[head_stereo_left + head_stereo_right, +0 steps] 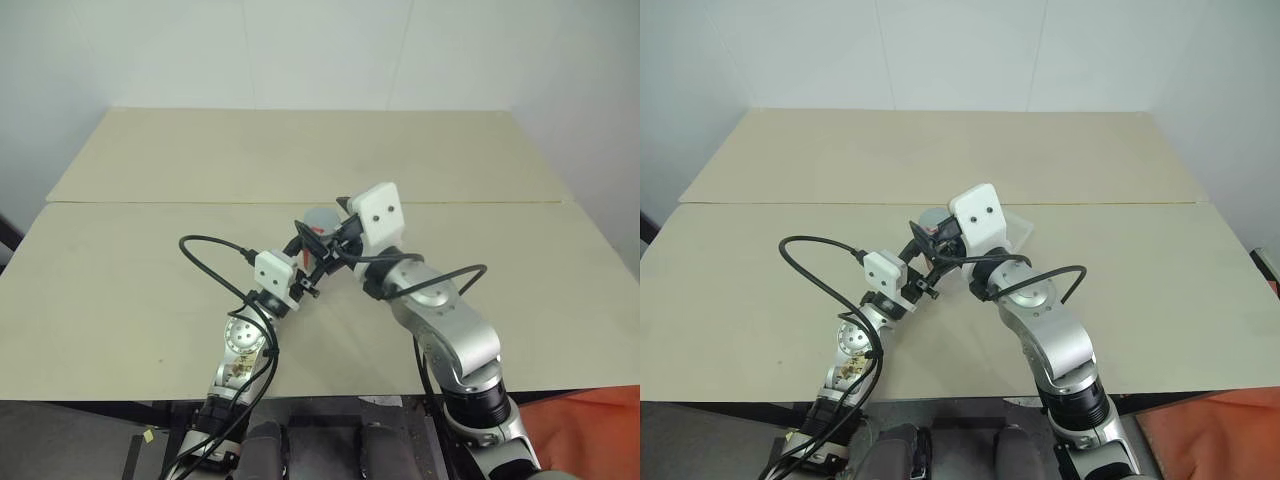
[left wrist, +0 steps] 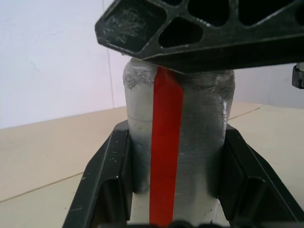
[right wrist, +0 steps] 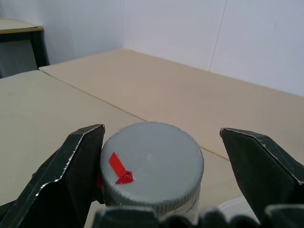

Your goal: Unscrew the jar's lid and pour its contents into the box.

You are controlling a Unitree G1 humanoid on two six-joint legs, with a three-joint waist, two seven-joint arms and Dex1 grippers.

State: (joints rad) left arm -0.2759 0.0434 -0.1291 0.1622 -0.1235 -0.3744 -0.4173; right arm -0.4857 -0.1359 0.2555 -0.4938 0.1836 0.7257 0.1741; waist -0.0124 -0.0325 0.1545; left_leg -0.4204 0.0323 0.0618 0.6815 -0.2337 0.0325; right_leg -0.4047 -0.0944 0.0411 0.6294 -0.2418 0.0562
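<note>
My left gripper (image 1: 313,248) is shut on the jar (image 2: 199,142), a silvery-grey cylinder with a red stripe, and holds it upright above the table. The grey lid (image 3: 152,161), marked with a small red arrow, sits on the jar's top. Open, my right gripper (image 3: 161,138) straddles the lid, one finger (image 3: 78,166) against its rim and the other standing apart. From the left wrist view, a right finger (image 2: 204,33) crosses just over the jar's top. The clear box (image 1: 1020,233) peeks out on the table behind the right gripper. The contents are hidden inside the jar.
The pale wooden table (image 1: 130,270) has a seam running across it, with a white wall behind. A black cable (image 1: 205,250) loops out from the left wrist.
</note>
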